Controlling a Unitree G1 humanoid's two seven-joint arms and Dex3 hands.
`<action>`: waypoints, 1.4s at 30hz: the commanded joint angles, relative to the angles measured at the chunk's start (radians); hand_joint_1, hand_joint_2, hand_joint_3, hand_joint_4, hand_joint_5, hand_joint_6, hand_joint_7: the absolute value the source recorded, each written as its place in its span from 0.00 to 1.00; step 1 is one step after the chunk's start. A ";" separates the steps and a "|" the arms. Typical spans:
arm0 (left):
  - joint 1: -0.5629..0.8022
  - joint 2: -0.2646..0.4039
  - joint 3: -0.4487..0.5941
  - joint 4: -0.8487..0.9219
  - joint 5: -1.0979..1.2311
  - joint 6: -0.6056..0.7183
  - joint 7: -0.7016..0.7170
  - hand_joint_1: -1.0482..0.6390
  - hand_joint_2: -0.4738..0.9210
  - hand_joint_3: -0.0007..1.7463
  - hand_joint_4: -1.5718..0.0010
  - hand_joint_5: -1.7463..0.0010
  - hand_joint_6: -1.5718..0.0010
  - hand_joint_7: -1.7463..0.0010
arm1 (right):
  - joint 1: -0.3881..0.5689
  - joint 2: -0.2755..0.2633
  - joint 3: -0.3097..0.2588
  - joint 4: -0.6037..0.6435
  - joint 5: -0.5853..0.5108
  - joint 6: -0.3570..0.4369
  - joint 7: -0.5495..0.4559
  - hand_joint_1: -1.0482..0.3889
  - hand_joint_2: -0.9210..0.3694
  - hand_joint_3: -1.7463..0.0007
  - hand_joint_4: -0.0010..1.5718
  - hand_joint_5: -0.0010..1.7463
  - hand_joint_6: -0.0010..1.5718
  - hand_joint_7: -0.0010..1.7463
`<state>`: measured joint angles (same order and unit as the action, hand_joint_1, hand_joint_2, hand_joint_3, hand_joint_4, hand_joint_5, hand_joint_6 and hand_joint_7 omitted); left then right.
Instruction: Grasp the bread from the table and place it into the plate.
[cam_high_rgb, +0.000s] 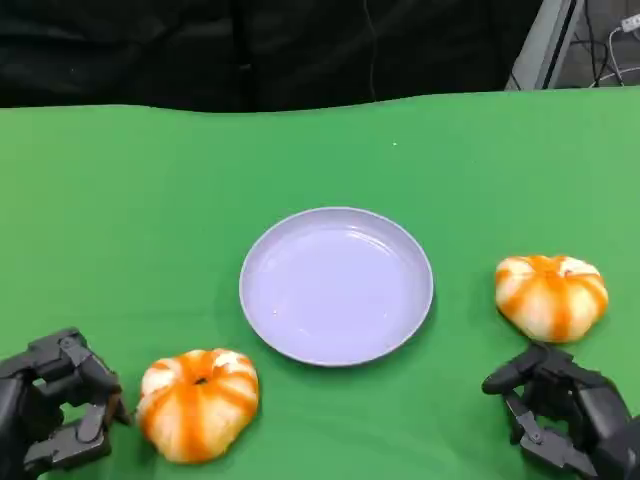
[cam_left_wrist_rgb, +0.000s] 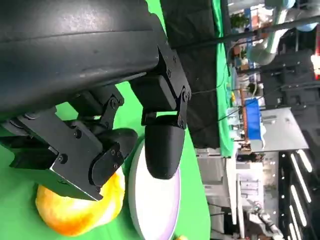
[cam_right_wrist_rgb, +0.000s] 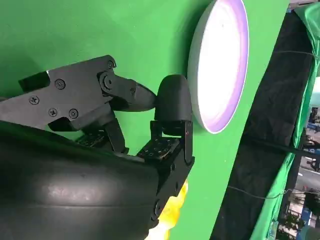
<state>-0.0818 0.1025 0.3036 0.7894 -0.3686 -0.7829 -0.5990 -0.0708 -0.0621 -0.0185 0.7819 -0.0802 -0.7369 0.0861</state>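
Observation:
Two round orange-and-white striped breads lie on the green table. One bread (cam_high_rgb: 197, 403) sits at the front left, the other bread (cam_high_rgb: 551, 295) at the right. Between them stands an empty lavender plate (cam_high_rgb: 337, 285). My left hand (cam_high_rgb: 60, 402) is just left of the front-left bread, fingers apart, holding nothing. My right hand (cam_high_rgb: 565, 410) is in front of the right bread, also holding nothing. In the left wrist view the fingers (cam_left_wrist_rgb: 162, 145) hang over the bread (cam_left_wrist_rgb: 75, 210) and the plate (cam_left_wrist_rgb: 155, 200). The right wrist view shows the plate (cam_right_wrist_rgb: 220, 65) past the fingers (cam_right_wrist_rgb: 172, 102).
The green cloth (cam_high_rgb: 320, 150) covers the table back to a black curtain (cam_high_rgb: 250, 50). Open cloth lies behind the plate. A grey stand and cables (cam_high_rgb: 590, 45) are at the far right corner.

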 joint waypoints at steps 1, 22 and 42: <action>-0.001 -0.010 0.019 -0.007 -0.043 -0.017 -0.023 0.57 0.84 0.47 0.50 0.25 0.47 0.40 | -0.007 -0.018 -0.004 0.016 0.003 -0.003 -0.007 0.63 0.08 0.60 0.43 1.00 0.47 0.72; 0.023 -0.014 0.021 -0.062 -0.023 -0.058 -0.174 0.14 1.00 0.08 0.72 1.00 0.73 1.00 | -0.022 -0.012 0.003 0.037 -0.010 -0.005 -0.027 0.63 0.09 0.60 0.44 1.00 0.48 0.71; 0.187 0.175 -0.220 -0.493 0.727 0.140 0.274 0.00 1.00 0.20 0.95 1.00 0.87 1.00 | -0.029 -0.006 0.005 0.043 -0.009 -0.004 -0.032 0.62 0.09 0.60 0.44 1.00 0.47 0.72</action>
<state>0.0893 0.2428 0.1122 0.3651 0.2991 -0.7139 -0.3595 -0.0995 -0.0602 -0.0127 0.8157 -0.0965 -0.7434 0.0555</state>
